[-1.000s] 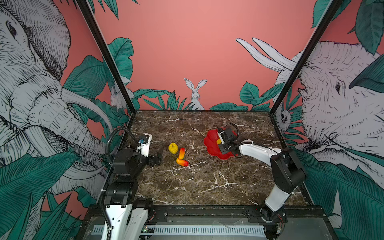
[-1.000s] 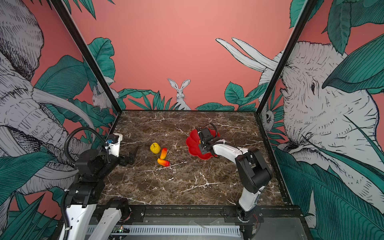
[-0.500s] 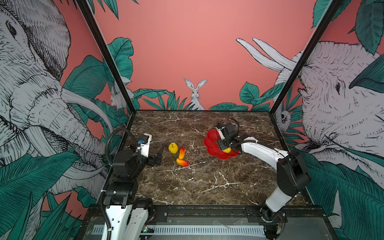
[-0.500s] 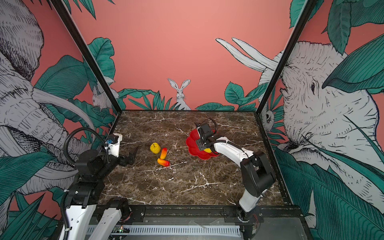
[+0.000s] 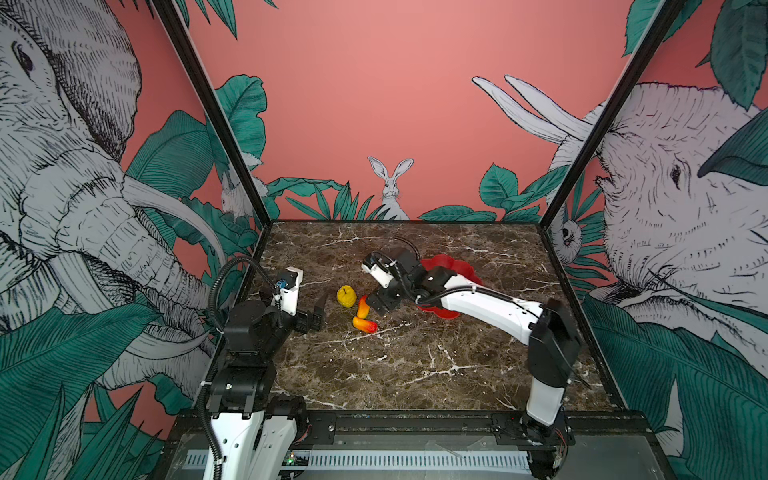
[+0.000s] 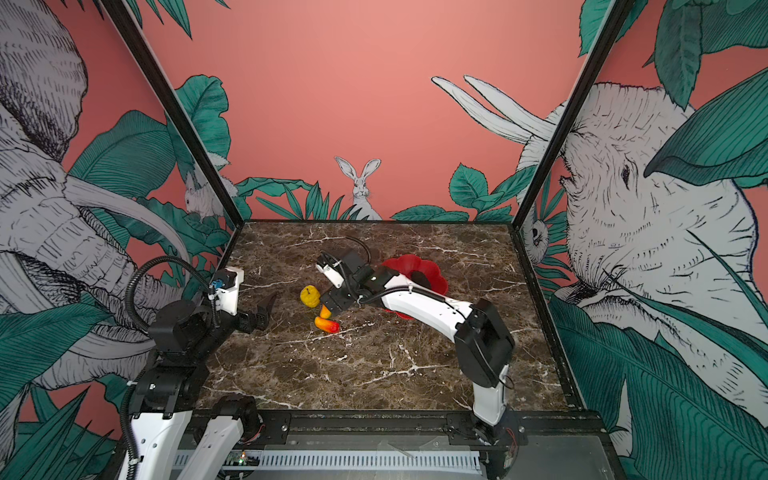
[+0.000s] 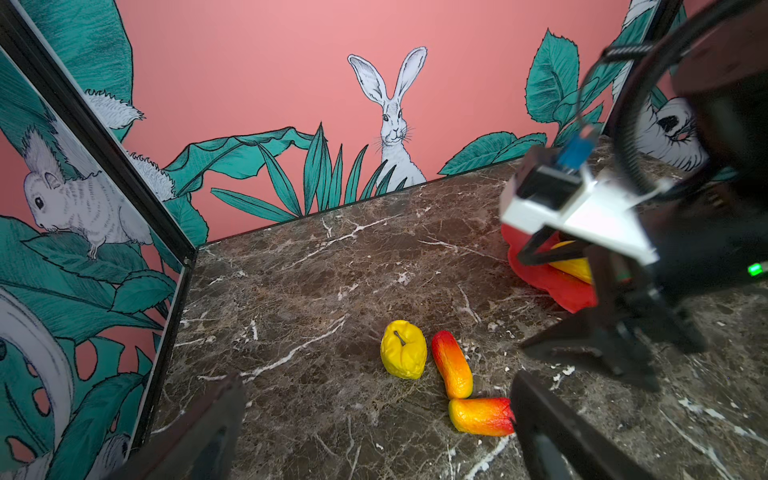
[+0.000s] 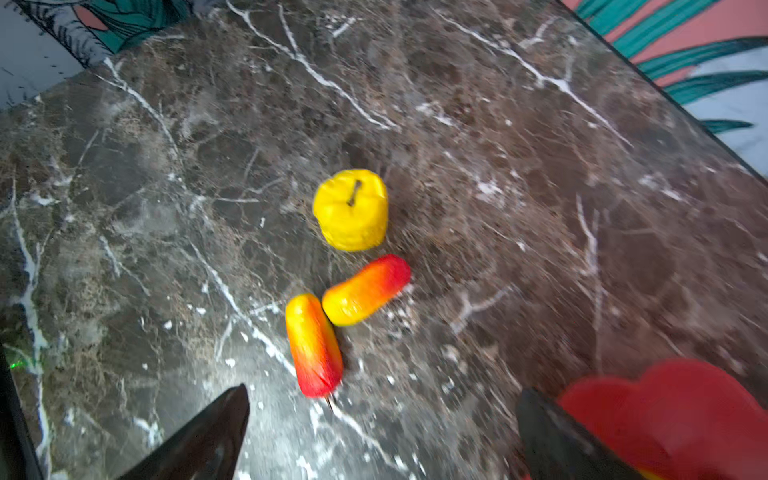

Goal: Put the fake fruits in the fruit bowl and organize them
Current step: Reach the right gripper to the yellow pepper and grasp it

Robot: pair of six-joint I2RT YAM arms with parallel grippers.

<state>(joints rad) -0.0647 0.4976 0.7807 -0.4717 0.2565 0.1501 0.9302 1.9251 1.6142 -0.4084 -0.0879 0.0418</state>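
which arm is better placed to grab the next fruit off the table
Right: the open right gripper hangs beside a red-orange fruit, with the fruit bowl close behind it; the left gripper sits farther from both.

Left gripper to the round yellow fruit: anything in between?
Nothing. Only bare marble tabletop separates the left gripper from the round yellow fruit, shown in both top views.

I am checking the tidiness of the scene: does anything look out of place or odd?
Nothing looks spilled or broken. Three fruits lie on the table outside the red bowl: the yellow stemmed fruit and two red-orange fruits beside it.
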